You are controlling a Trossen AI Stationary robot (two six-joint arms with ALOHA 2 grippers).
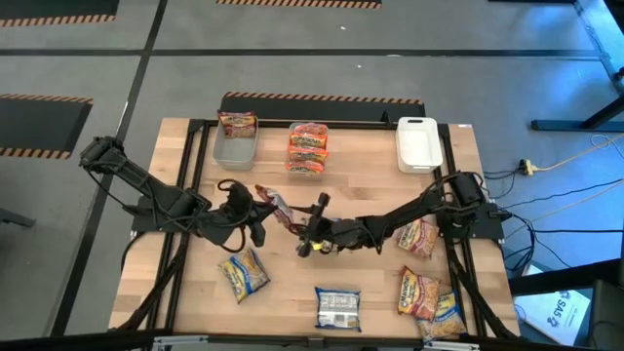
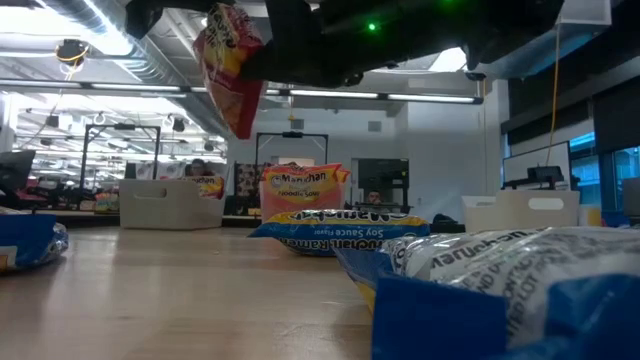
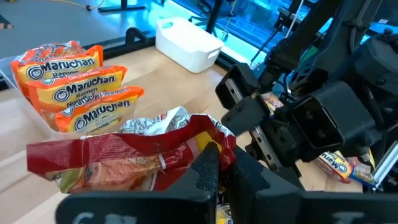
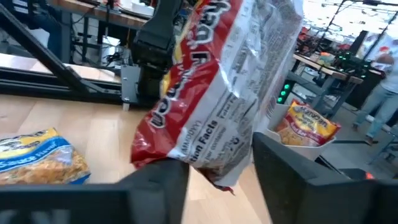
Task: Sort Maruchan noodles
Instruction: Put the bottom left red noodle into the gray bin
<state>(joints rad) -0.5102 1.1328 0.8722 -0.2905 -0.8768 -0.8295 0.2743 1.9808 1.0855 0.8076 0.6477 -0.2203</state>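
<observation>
A dark red-and-yellow Maruchan packet [image 1: 278, 205] is held up over the table's middle between my two grippers. It shows crumpled in the left wrist view [image 3: 124, 155] and hangs high in the low view [image 2: 230, 60]. My left gripper [image 1: 259, 207] is shut on it. My right gripper [image 1: 304, 226] is open, and its fingers stand on either side of the packet's lower end [image 4: 211, 165]. I cannot tell whether they touch it. Several other packets lie loose on the near half of the table. My left gripper pinches the packet's edge nearest to it [image 3: 205, 149] between its two fingers, coming about level from the table's left. The packet is lifted clear of the table and hangs tilted below the fingers, its foil crumpled at the hold.
At the far edge stand a grey bin [image 1: 235, 148] with one red packet, a clear bin with pink-orange packets [image 1: 307, 148], and a white bin [image 1: 417, 143]. Loose packets lie at near left [image 1: 244, 275], near middle [image 1: 337, 308] and right [image 1: 417, 237], [image 1: 421, 292].
</observation>
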